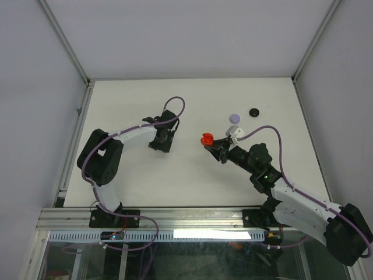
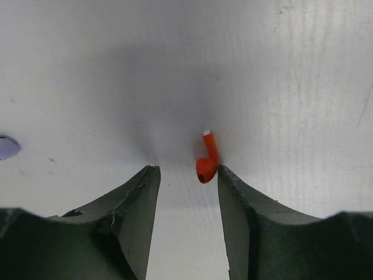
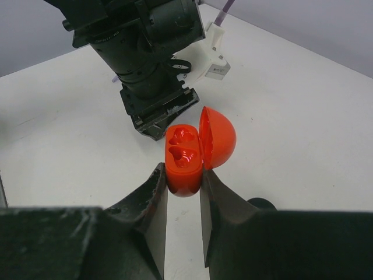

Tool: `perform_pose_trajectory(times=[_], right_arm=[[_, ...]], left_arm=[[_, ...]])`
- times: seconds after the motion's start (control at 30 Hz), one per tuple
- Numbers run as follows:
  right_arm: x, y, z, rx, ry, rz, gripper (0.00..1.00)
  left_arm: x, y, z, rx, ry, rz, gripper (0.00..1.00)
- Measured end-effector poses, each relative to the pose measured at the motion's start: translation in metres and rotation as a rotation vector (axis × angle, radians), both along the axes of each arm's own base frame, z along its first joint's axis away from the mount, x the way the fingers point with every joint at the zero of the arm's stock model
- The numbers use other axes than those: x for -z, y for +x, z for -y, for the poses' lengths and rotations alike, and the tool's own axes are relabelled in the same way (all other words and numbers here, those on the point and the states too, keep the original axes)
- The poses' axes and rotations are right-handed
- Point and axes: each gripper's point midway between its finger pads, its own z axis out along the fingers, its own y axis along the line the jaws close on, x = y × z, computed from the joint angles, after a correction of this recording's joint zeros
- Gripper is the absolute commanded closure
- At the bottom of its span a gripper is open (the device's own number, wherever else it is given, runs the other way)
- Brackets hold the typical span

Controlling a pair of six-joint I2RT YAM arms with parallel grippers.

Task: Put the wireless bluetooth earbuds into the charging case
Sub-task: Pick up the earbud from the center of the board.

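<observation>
An orange-red earbud (image 2: 208,160) with a white tip lies on the white table, touching the tip of the right finger of my left gripper (image 2: 186,170). That gripper is open, points down at the table and holds nothing. In the top view my left gripper (image 1: 160,143) hides the earbud. My right gripper (image 3: 183,175) is shut on the orange-red charging case (image 3: 185,160) and holds it above the table. The case's lid (image 3: 218,138) stands open and both sockets are empty. The case also shows in the top view (image 1: 206,140), right of the left gripper. A second, lilac earbud is partly visible.
A lilac disc (image 1: 235,117) and a black disc (image 1: 254,112) lie on the table behind the right gripper. A lilac earbud shows at the left edge of the left wrist view (image 2: 7,147). The black disc shows behind my right finger (image 3: 262,203). Enclosure walls surround the table.
</observation>
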Motion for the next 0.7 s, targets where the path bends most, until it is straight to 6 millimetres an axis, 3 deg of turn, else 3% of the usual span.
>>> perform_pose_trajectory(times=[0.27,0.57,0.7], right_arm=[[0.003,-0.001,0.001,0.0,-0.004,-0.004,0.99],[0.003,-0.001,0.001,0.0,-0.004,-0.004,0.99],[0.004,-0.001,0.001,0.0,-0.006,-0.007,0.99]], left_arm=[[-0.004,0.005,-0.028,-0.053,0.103,0.031,0.54],[-0.017,0.018,-0.085,-0.229,0.109,0.062,0.52],[-0.026,0.021,-0.086,-0.288,0.02,0.073,0.49]])
